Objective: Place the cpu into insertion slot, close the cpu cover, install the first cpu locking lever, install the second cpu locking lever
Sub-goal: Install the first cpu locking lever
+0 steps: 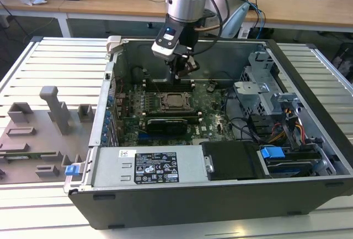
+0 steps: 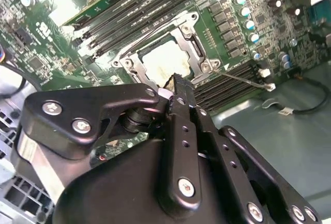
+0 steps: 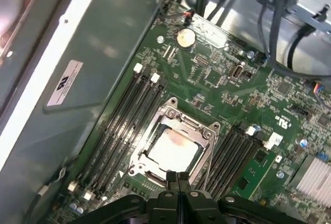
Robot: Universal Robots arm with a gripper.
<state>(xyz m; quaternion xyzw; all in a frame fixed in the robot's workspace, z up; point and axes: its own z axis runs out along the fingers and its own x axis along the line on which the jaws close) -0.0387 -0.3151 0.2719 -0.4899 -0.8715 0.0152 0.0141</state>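
The cpu (image 3: 172,149), with a silvery top plate, lies in the insertion slot (image 1: 172,101) on the green motherboard. The cpu cover (image 3: 199,125), a metal frame, lies flat around the cpu (image 2: 163,58). A thin wire locking lever (image 2: 243,78) sticks up from one corner of the cover (image 2: 189,40), over the memory slots. My gripper (image 1: 185,70) hangs a short way above the socket's far edge. Its black fingertips (image 3: 178,178) are pressed together with nothing between them. In the second wrist view the gripper (image 2: 177,83) points at the socket's rim.
The socket sits deep in an open computer case (image 1: 265,184). Black memory slots (image 3: 121,125) flank it on both sides. A drive cage (image 1: 259,84) and cable bundles (image 1: 265,126) crowd the exterior view's right. Grey fixtures (image 1: 52,106) stand left of the case.
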